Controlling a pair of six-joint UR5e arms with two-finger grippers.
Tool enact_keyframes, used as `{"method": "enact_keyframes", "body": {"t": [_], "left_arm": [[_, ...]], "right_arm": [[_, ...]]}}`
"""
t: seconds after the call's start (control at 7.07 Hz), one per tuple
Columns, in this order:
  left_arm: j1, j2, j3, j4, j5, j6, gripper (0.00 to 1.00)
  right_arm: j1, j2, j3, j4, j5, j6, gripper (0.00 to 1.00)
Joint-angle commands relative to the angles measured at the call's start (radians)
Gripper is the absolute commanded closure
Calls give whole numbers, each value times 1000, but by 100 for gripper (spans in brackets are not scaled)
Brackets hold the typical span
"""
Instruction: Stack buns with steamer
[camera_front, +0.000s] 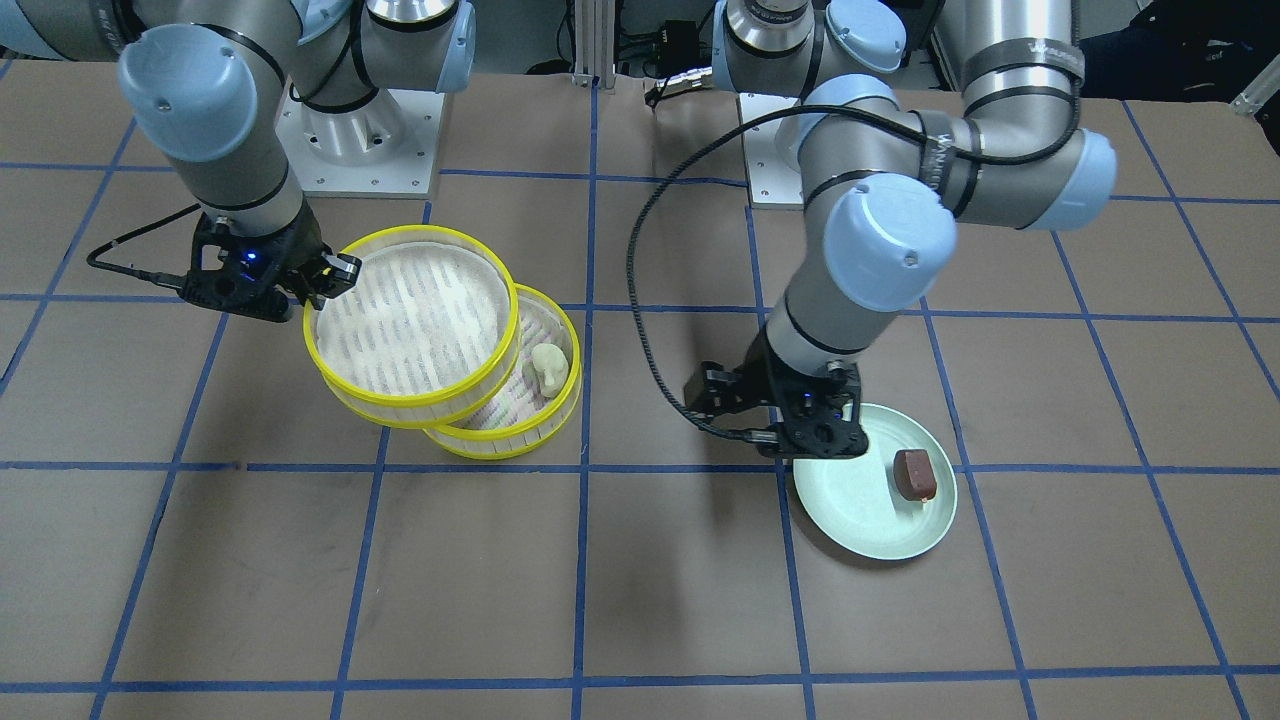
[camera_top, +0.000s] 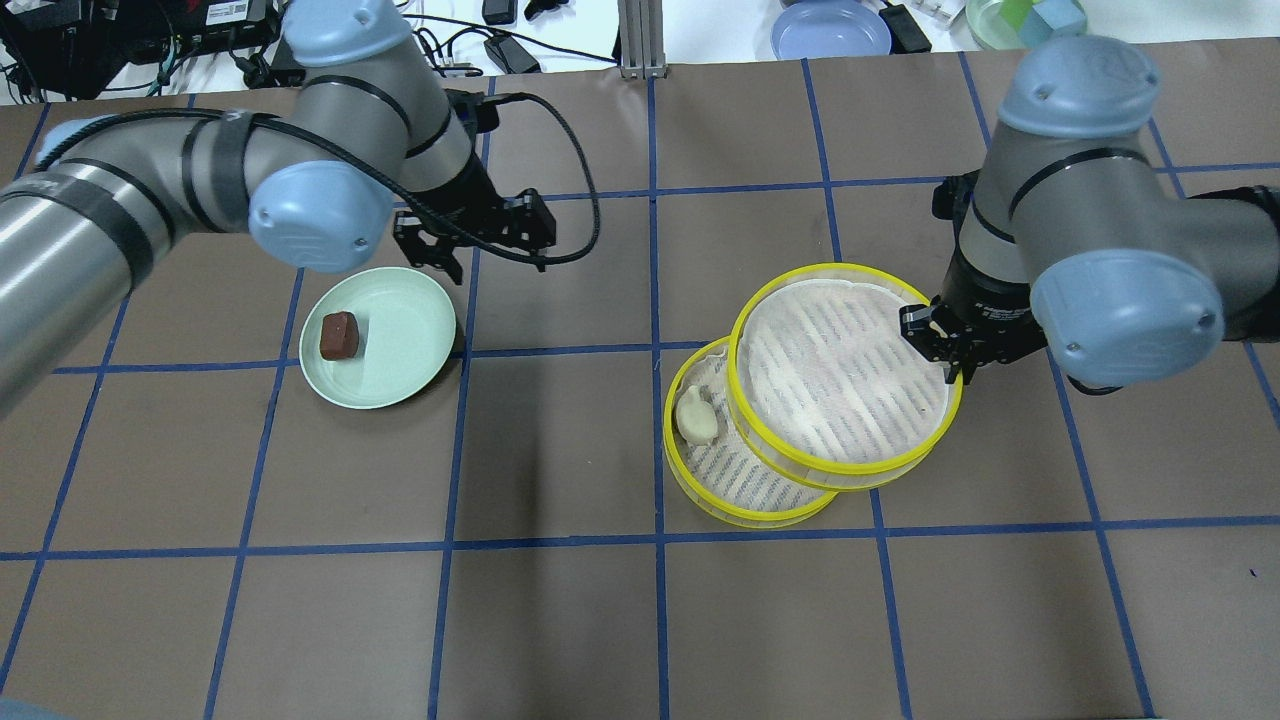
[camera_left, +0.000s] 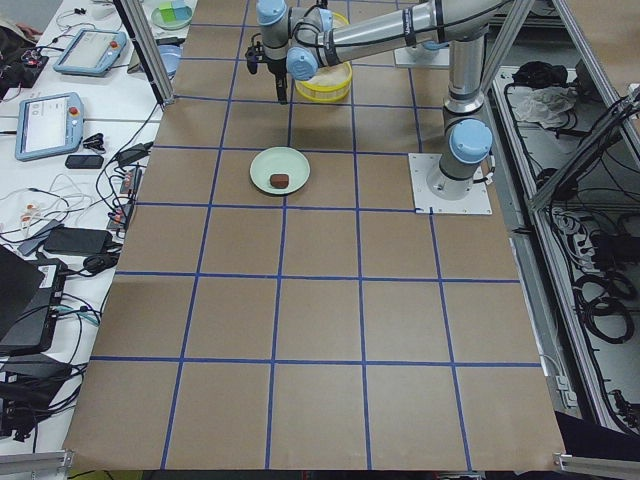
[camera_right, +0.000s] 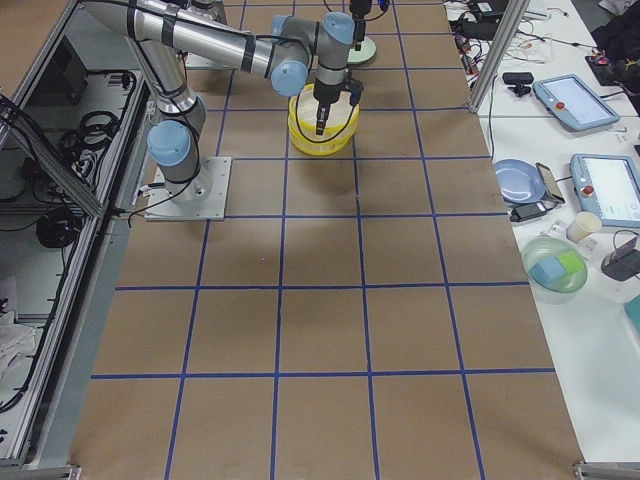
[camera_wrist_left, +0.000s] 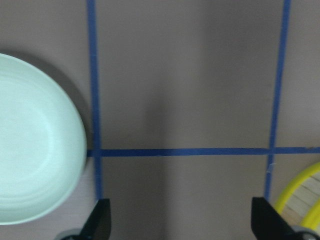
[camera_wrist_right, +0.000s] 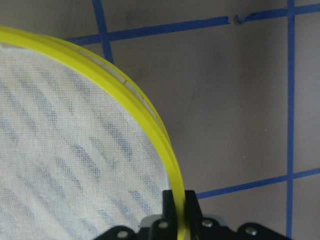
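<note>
R fingers (camera_wrist_right: 169, 202) pinch tray rim (camera_wrist_right: 145, 115); overhead adds bun (camera_top: 697, 417).

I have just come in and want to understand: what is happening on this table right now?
The right gripper is shut on the yellow rim of the upper steamer tray, holding it offset over the lower steamer tray, where the white bun lies uncovered. The left gripper is open beside the green plate, holding nothing; the brown bun lies on that plate.
</note>
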Motion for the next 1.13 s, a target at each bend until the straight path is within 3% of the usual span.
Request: {"method": "enact_keyframes", "body": {"t": [0.0,0.28,0.99], "left_arm": [[164,7,-10,-9,128,247,0],[246,-22,-19,-8,130,357,0],[257,-162,-41,37,127,379,0]], "right_arm": [[74,23,40,-88,1,40,100],[111,69,40,-111,3,61,100],[122,86,39,-103,1,66,100]]}}
